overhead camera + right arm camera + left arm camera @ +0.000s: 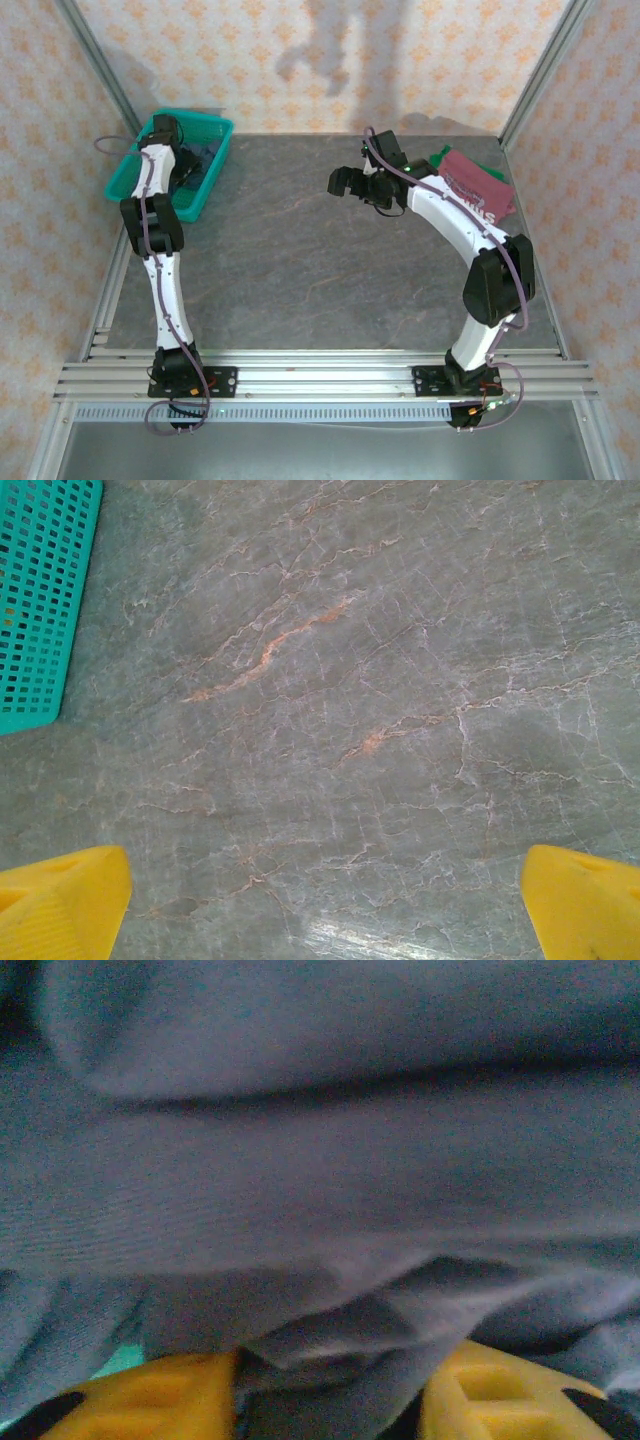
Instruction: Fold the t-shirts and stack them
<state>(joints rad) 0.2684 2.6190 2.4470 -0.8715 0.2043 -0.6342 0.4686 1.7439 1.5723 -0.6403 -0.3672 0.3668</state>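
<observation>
Down in the basket (196, 116): slate-blue t-shirt (320, 1190) lies straight ahead of my left end effector (330, 1410), touching it.
Left end effector: narrow, fold between fingers (150, 1405); firm grip I cannot tell.
Right end effector (320, 905): wide, over the counter (350, 680).

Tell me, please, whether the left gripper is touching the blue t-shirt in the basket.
Touching. The left wrist view shows the slate-blue t-shirt bunched between the yellow fingers of the left gripper, its folds pressed against both.

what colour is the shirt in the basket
The t-shirt is plain slate blue, clearest in the left wrist view.
</observation>
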